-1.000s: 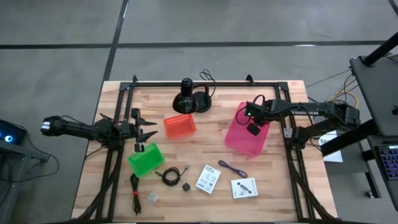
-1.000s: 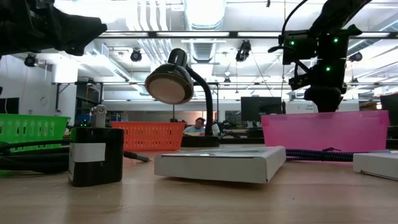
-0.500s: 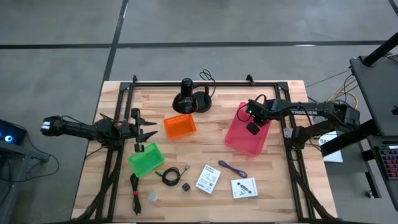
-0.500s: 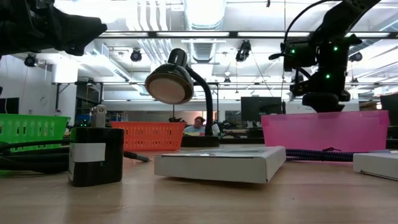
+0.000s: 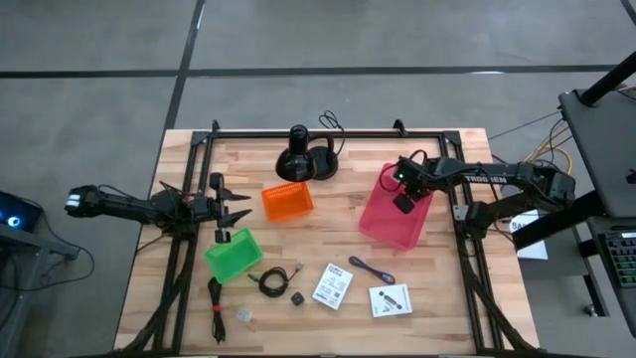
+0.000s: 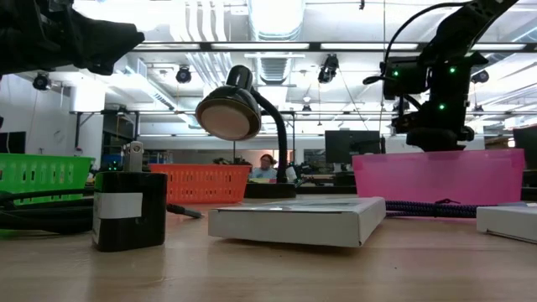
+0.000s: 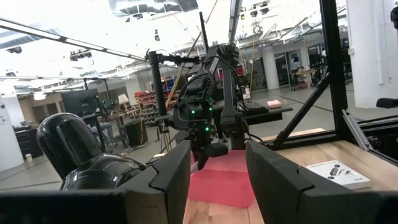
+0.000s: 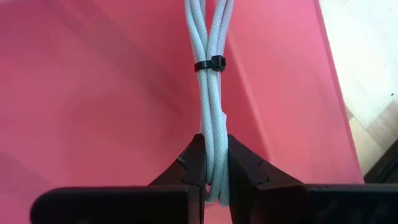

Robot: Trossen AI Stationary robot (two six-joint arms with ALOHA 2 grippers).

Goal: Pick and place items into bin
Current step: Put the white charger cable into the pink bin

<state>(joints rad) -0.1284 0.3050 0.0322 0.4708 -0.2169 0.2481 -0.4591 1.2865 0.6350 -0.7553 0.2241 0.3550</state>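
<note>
Over the pink bin [image 5: 396, 211], the right gripper [image 8: 214, 163] pinches a bundle of pale grey cord [image 8: 210, 93]. Only the right wrist view shows this: the cord is doubled into a few strands, bound partway along by a small black tie [image 8: 211, 63], and it runs straight out from between the closed fingers [image 8: 193, 163] with the pink floor of the bin behind it. From above, the right gripper [image 5: 403, 203] is just a dark block over the bin and the cord cannot be made out; from table height it hangs above the bin's wall [image 6: 436, 174], again with no cord to be seen.

Beside the pink bin, toward the table's front edge, lie a purple strap [image 5: 372, 268] and two white cards [image 5: 333, 285], one [image 5: 391, 299] farther out than the other. Farther along from the bin sit a small black cube [image 5: 296, 297], a coiled black cable [image 5: 269, 283] and a small clear piece [image 5: 243, 314].

An orange bin [image 5: 287, 202] stands between the pink bin and the green bin [image 5: 235, 255], with a black lamp [image 5: 299, 154] behind it. The left gripper [image 5: 236, 216] waits by the green bin, well apart from the pink one, its fingers [image 7: 273, 180] parted and empty, as its own wrist view makes plain.
</note>
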